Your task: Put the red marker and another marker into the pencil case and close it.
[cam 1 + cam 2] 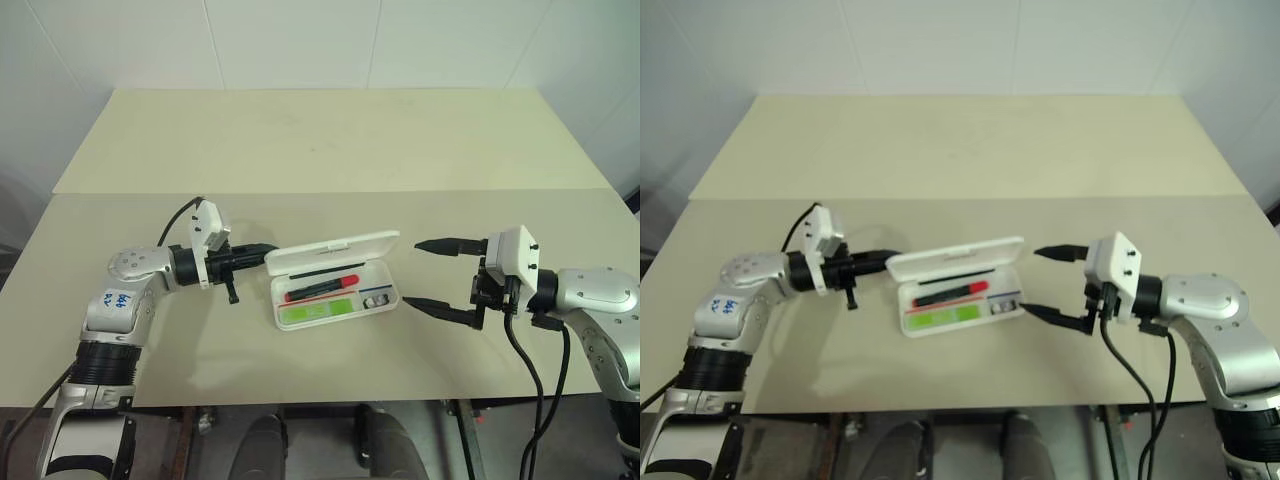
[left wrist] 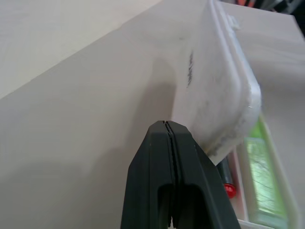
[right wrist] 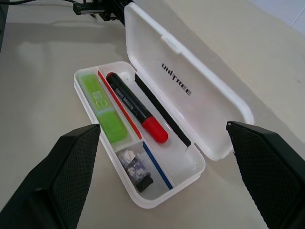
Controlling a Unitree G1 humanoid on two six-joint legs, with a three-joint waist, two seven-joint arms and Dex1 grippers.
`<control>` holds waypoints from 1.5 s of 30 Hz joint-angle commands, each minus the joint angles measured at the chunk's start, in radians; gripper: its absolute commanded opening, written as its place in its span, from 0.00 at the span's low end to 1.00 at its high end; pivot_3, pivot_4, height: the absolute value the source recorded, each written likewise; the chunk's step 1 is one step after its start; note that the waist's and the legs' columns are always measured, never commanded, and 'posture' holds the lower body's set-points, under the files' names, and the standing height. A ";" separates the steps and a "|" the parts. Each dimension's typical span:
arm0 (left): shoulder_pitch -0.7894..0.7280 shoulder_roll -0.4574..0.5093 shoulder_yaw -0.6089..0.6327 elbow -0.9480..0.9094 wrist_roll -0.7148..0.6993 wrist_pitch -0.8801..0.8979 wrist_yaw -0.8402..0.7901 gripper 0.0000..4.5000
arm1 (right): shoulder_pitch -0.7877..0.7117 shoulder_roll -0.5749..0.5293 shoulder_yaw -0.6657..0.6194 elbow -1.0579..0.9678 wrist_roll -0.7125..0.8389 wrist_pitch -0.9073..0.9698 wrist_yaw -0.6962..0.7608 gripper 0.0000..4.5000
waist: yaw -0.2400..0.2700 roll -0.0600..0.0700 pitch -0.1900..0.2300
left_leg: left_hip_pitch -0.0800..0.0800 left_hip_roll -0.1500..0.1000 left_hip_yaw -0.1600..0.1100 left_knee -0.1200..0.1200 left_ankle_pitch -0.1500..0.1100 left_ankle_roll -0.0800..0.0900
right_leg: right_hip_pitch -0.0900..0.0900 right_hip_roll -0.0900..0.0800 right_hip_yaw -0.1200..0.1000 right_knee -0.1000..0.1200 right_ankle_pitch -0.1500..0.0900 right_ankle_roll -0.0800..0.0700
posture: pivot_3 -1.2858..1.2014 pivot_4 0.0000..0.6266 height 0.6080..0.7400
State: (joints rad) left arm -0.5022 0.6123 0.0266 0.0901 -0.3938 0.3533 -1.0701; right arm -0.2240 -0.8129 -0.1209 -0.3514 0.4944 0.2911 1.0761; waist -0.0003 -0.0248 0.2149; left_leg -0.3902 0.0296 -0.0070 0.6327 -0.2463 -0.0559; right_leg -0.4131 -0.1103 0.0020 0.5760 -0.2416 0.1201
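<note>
The white pencil case (image 1: 335, 249) lies open at the table's middle, its lid tilted up and back. Inside lie the red marker (image 1: 322, 288), black-barrelled with a red cap, and in front of it the other marker, a lime-green highlighter (image 1: 320, 313). My left gripper (image 1: 268, 248) is shut with nothing in it, its tips at the lid's left end, against the lid's outer face (image 2: 214, 81). My right gripper (image 1: 412, 273) stands open just right of the case, nothing between its fingers (image 3: 62, 181). The right wrist view looks into the case at the marker (image 3: 136, 107) and the highlighter (image 3: 102, 107).
A small grey object (image 1: 375, 298) sits in the case's right compartment. A black strip (image 3: 162, 112) lies along the hinge side. A second beige table (image 1: 330, 130) adjoins at the back. The table's front edge (image 1: 300, 402) runs close to me.
</note>
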 commanded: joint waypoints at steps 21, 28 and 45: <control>-0.022 0.047 -0.256 -0.080 0.131 0.048 -0.126 0.01 | 0.066 0.006 -0.044 -0.082 0.024 0.003 -0.079 1.00 | -0.002 0.000 0.000 | 0.001 0.000 0.000 0.000 0.000 0.000 | 0.000 0.001 0.001 0.000 0.000 0.000 | 0.52 0.24 1.00; -0.022 0.016 -0.294 -0.065 0.183 0.100 -0.051 0.01 | 0.078 0.015 -0.042 -0.099 0.026 0.003 -0.105 1.00 | -0.002 0.000 0.000 | 0.002 0.000 0.000 0.000 0.000 0.001 | 0.002 0.000 0.002 0.000 0.000 -0.001 | 0.52 0.24 1.00; -0.022 0.023 -0.170 -0.197 0.055 0.172 -0.041 0.01 | 0.039 0.043 -0.010 -0.056 0.010 -0.009 -0.096 1.00 | -0.003 -0.002 -0.001 | 0.001 0.000 0.000 0.001 0.001 0.002 | 0.001 0.000 0.002 -0.001 0.002 -0.002 | 0.52 0.24 1.00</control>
State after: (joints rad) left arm -0.5320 0.6171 -0.1902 -0.0462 -0.2898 0.5221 -1.0947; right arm -0.1755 -0.7733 -0.1223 -0.4096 0.4978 0.3024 0.9714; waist -0.0037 -0.0267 0.2136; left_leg -0.3895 0.0298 -0.0066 0.6331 -0.2456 -0.0542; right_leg -0.4127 -0.1097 0.0036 0.5750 -0.2399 0.1184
